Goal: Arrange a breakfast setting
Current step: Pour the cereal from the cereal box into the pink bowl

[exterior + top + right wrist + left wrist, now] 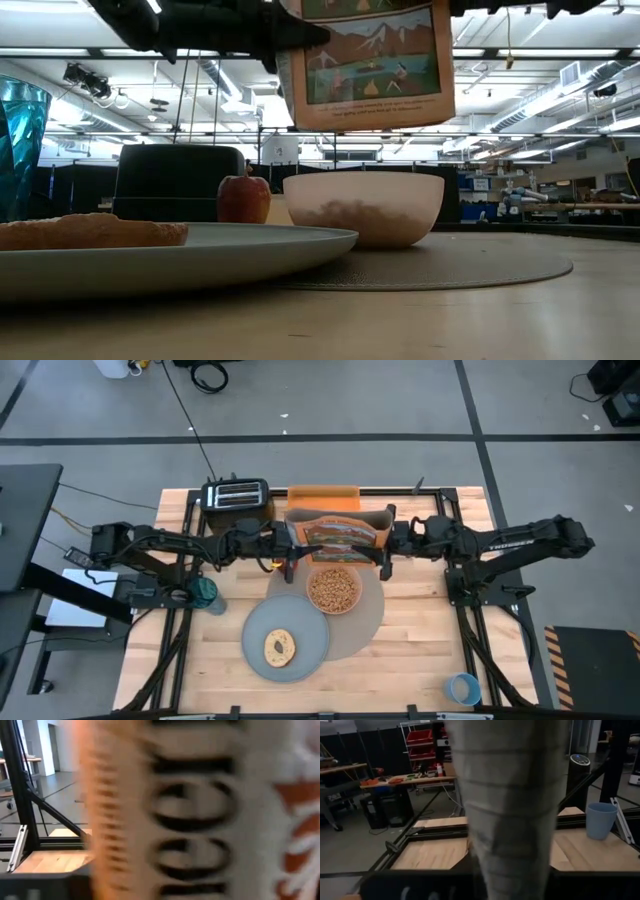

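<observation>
A printed cereal box (338, 532) hangs in the air between my two grippers, above the pale pink bowl (334, 589), which is full of cereal and stands on the round taupe mat (368, 622). My left gripper (290, 552) is at the box's left side and my right gripper (383, 552) at its right side. The grey plate (300, 622) lies partly on the mat and carries the bagel (279, 648). The red apple (243, 198) stands behind the plate. The small blue cup (462, 687) stands at the near right corner. The spoon is out of view. My left gripper is shut at the cereal box's left side (296, 540), coming level from the table's left. The box (510, 795) covers the middle of its wrist view and hides the fingers. The box hangs clear above the bowl (365, 222). My right gripper holds the cereal box by its right narrow side (378, 538), coming level from the table's right. The box (190, 820) fills its wrist view and hides the fingers. The box (370, 60) is lifted clear of the table.
The black toaster (236, 494) and the orange tray (323, 495) stand at the far edge behind the box. A teal glass (205, 593) stands left of the plate. Bare wood lies at the table's near right, around the blue cup.
</observation>
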